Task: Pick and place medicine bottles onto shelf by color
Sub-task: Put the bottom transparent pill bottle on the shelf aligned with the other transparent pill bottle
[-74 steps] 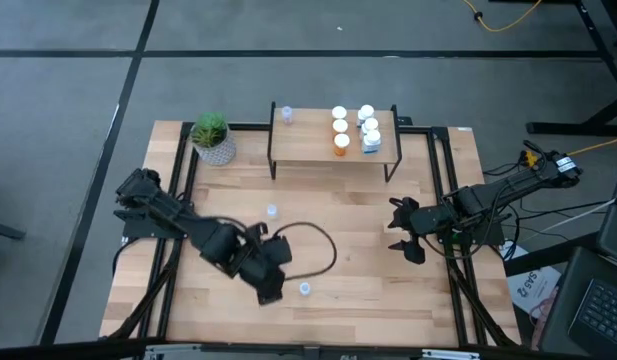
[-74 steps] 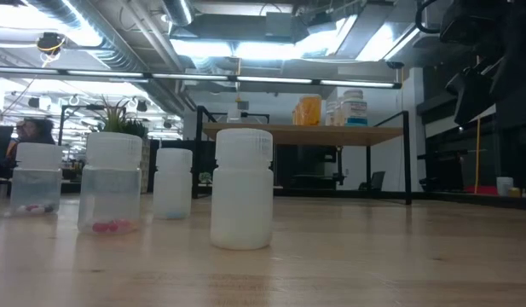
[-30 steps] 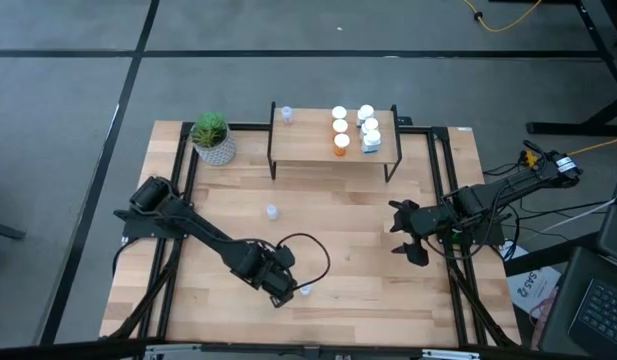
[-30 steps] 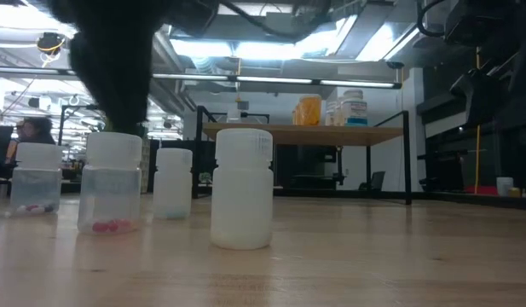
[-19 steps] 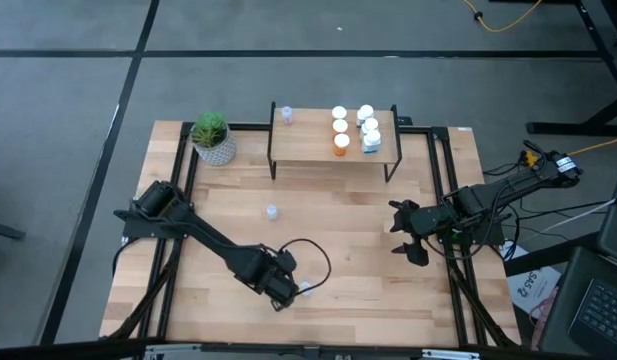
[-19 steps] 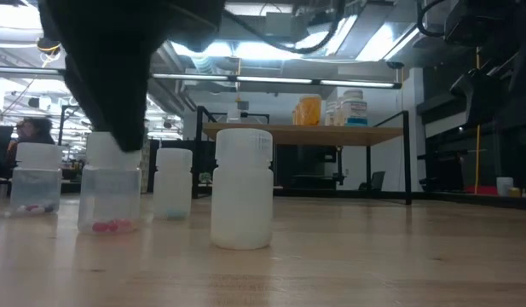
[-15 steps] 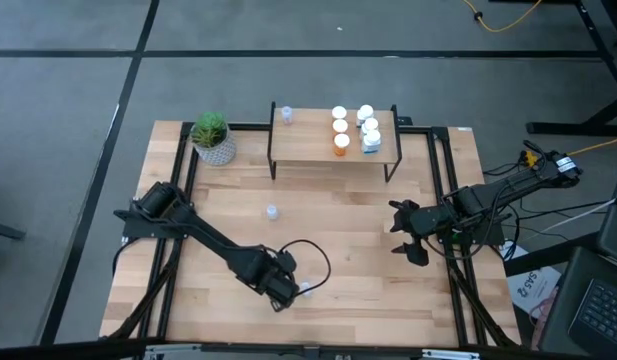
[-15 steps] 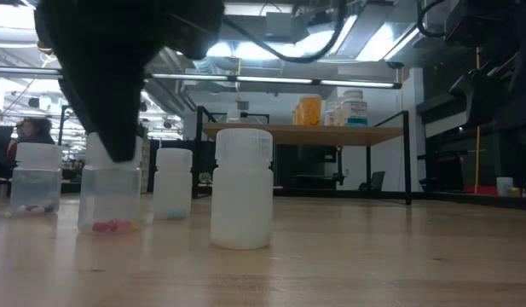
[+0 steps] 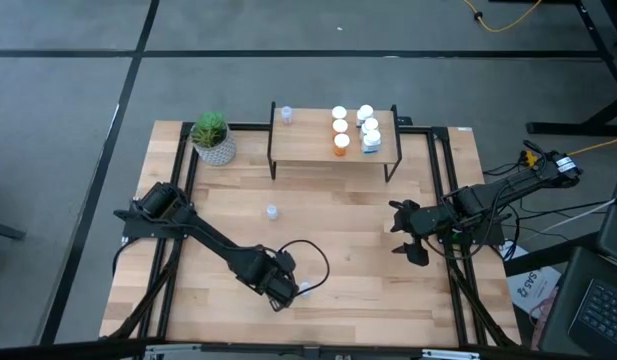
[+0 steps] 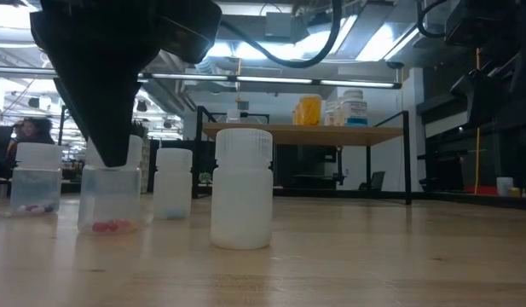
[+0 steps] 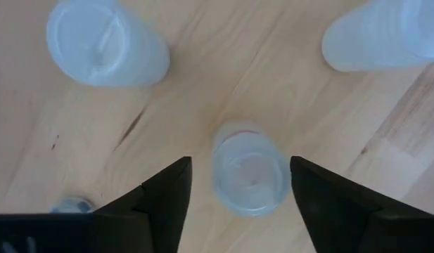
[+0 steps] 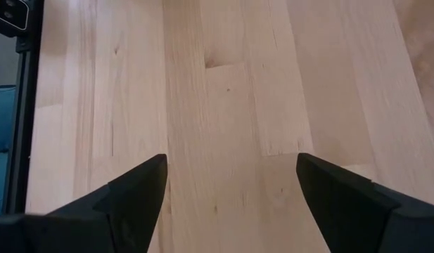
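Near the front edge of the table, the left gripper was lowered over a small clear bottle, its 2 fingers spread wide on either side with a gap seen on each side. Farther back, the right gripper was held over bare wood at the right side, its fingers also wide apart and nothing between them. At the far edge, the shelf was seen with orange and white bottles grouped at its right part and 1 small bottle at its left end.
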Robot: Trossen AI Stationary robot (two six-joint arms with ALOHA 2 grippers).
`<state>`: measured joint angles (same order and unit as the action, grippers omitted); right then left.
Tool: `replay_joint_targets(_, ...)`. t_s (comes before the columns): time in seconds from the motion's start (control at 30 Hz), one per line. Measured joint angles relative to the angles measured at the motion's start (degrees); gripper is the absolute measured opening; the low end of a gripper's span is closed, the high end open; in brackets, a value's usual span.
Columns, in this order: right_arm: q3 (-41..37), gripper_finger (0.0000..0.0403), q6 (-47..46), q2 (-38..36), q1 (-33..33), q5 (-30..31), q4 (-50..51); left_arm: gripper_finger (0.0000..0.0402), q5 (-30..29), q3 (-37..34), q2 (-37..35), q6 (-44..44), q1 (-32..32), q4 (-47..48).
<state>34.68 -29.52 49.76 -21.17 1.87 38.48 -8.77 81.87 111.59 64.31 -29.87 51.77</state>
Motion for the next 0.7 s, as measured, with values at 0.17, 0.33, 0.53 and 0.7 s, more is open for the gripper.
replay_joint_targets(0.17,0.0,0.0317,0.0,0.0,0.0,0.0,0.0,0.0183,-0.8,0.0,0.0,0.0,0.1,0.0)
replay_joint_targets(0.33,0.0,0.0317,0.0,0.0,0.0,0.0,0.0,0.0134,-0.5,0.1,0.0,0.0,0.2,0.0)
replay_joint_targets(0.53,0.0,0.0317,0.0,0.0,0.0,0.0,0.0,0.0118,4.7,6.0,-0.2,-3.8,0.4,1.9)
replay_joint_targets(0.7,0.0,0.0317,0.0,0.0,0.0,0.1,0.0,0.0118,3.5,17.5,-0.7,-11.4,1.4,13.4)
